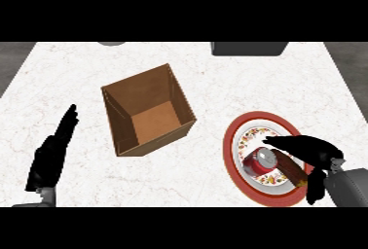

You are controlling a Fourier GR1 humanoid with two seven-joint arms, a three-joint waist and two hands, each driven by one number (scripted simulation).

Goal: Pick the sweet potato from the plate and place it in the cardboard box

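One sweet potato (291, 168) under the curled right robot hand (305, 148), one plate (241, 168), one cardboard box (147, 109).

Right hand (305, 147) over sweet potato (291, 168)

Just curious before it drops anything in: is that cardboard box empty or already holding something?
Empty. The cardboard box stands open-topped on the counter, and its bare brown floor shows with nothing on it.
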